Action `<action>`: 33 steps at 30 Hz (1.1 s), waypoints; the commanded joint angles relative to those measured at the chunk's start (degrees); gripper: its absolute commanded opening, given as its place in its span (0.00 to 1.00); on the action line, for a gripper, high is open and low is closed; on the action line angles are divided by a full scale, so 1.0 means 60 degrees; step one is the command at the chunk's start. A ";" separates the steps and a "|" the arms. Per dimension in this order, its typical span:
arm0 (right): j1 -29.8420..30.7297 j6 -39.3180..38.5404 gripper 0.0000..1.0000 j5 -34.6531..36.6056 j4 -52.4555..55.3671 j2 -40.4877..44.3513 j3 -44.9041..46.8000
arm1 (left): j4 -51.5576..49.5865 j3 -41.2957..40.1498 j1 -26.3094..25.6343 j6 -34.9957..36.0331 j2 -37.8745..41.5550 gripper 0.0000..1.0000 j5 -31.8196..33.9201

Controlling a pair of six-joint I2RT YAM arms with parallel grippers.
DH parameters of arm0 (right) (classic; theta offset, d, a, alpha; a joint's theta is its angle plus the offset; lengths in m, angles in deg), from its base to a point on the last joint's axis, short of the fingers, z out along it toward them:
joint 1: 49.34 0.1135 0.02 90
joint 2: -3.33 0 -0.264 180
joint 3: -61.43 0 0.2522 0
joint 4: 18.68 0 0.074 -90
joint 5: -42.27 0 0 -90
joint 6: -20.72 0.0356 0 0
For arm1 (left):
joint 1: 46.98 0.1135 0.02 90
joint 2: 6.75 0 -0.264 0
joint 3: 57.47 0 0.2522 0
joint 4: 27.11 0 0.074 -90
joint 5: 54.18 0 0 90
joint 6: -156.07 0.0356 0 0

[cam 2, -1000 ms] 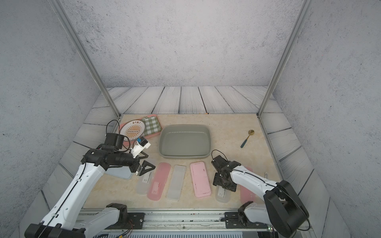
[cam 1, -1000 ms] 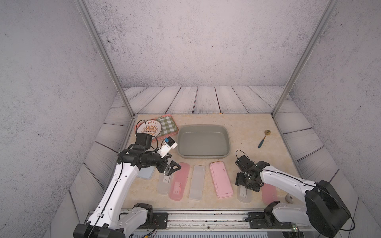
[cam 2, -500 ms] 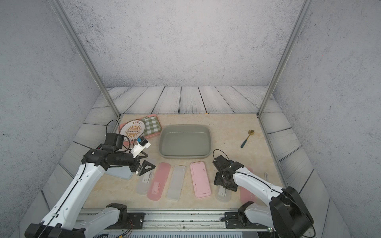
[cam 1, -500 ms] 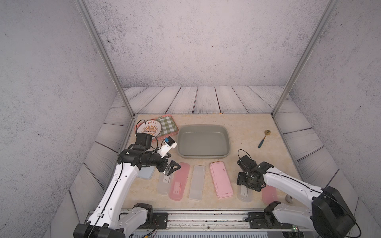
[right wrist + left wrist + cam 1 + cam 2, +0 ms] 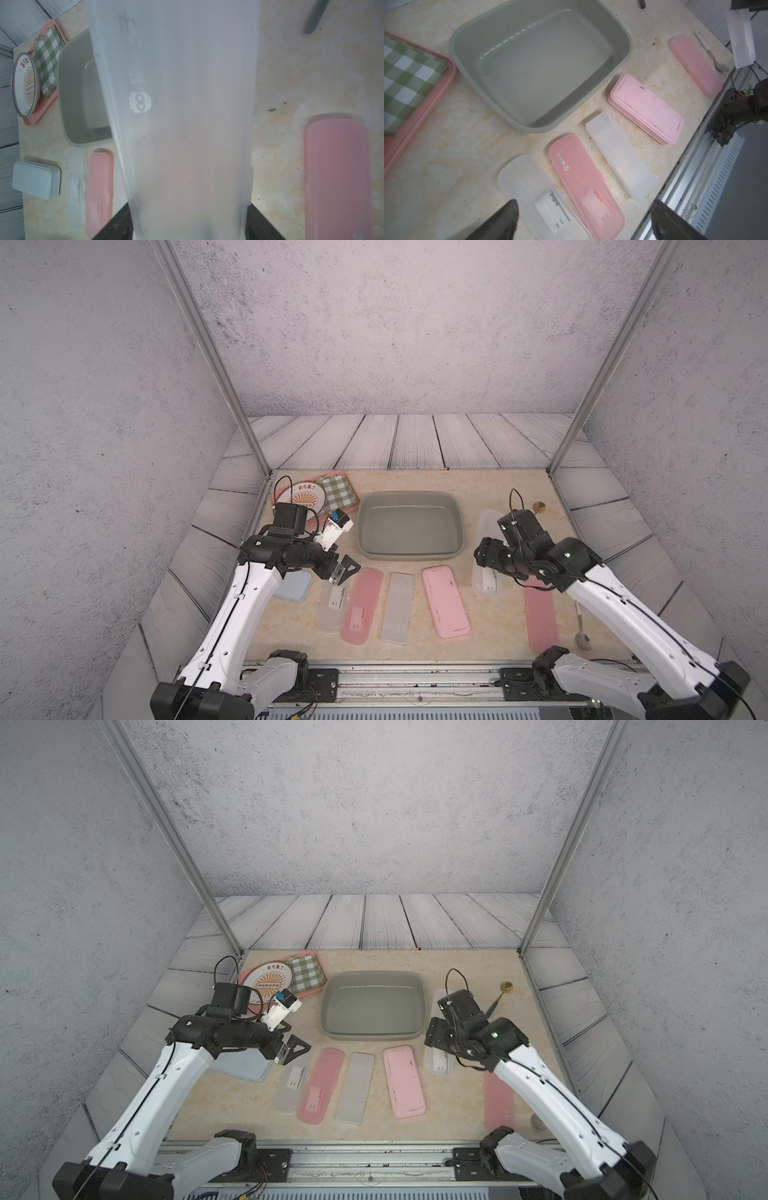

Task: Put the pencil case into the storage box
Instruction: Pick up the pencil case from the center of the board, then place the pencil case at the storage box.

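Currently, the right tool (image 5: 489,568) is clamped across the frosted pencil case (image 5: 486,526), apparently raised off the surface (image 5: 490,493), long axis front to back, so the storage box (image 5: 409,556) lies just beside it toward the robot's left, probably requiring a short leftward carry.

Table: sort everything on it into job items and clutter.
Job: box, held case in right hand, pink cases, clear cases, blue tin (likely a case).
Clutter: tray, plate, cloth, gold spoon, silver spoon.
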 commanded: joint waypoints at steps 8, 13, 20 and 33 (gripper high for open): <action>-0.0039 -0.2426 0.65 0.0353 0.0000 -0.6164 -0.4792 | 0.0436 0.0886 0.0004 -0.0359 -0.0377 1.00 -0.0151; -0.0198 -0.2796 0.64 0.0157 0.0510 -0.8549 -0.6970 | 0.0267 0.0985 -0.0020 -0.0192 -0.0440 1.00 0.0725; -0.0449 -0.2762 0.64 0.0056 0.0749 -1.0119 -0.7705 | 0.0151 0.0916 -0.0221 -0.0165 -0.0493 1.00 0.0701; -0.0554 -0.2117 0.68 0.0571 0.0506 -1.1015 -0.7798 | 0.0219 0.0829 -0.0329 -0.0176 -0.0487 1.00 0.0854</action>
